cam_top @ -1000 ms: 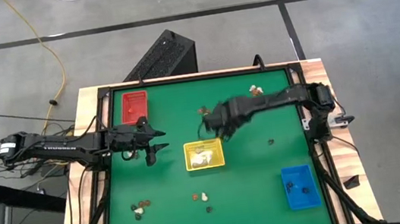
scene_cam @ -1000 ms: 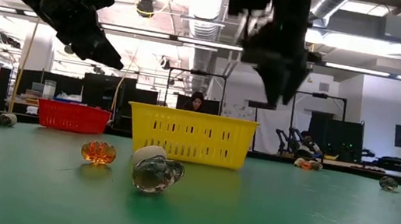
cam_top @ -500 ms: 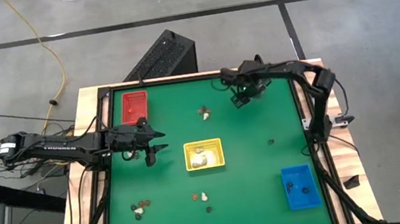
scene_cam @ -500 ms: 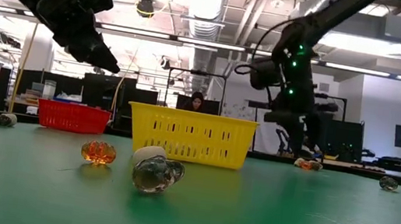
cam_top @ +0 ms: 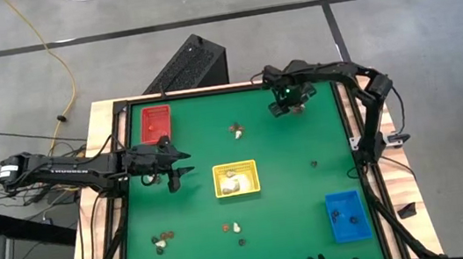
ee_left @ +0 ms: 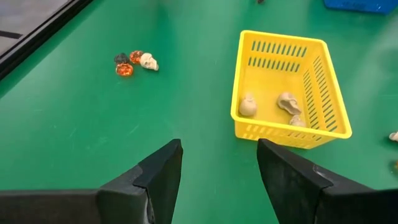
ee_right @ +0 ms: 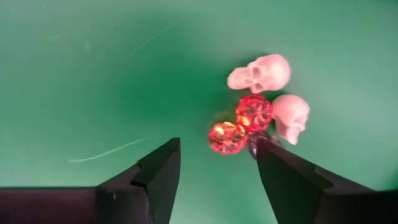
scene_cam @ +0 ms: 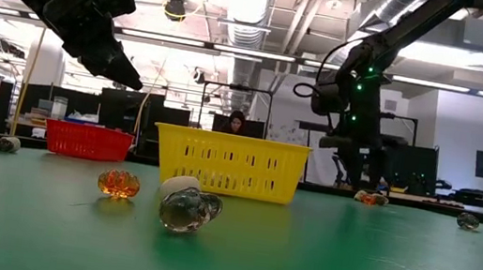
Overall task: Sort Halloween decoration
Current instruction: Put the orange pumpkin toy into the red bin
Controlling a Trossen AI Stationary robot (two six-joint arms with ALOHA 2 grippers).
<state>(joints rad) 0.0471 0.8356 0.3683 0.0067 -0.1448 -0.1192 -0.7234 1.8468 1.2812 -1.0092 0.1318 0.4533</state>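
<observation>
The decorations are tiny cream skulls, orange pumpkins and black pieces lying in small groups on the green table. My right gripper is open and hovers over the far-right group: two skulls, two pumpkins and a dark piece half hidden behind a finger. My left gripper is open and raised, left of the yellow tray, which holds three skulls. Black pieces lie in the blue tray.
The red tray sits at the far left. Loose groups lie near-left, near-middle and far-middle, with one black piece on the right. A pumpkin and a skull lie close to the low camera.
My right gripper has swung from just beyond the yellow tray toward the table's far right corner. It has come down over the far-right group of trinkets, its fingers now pointing down at them.
</observation>
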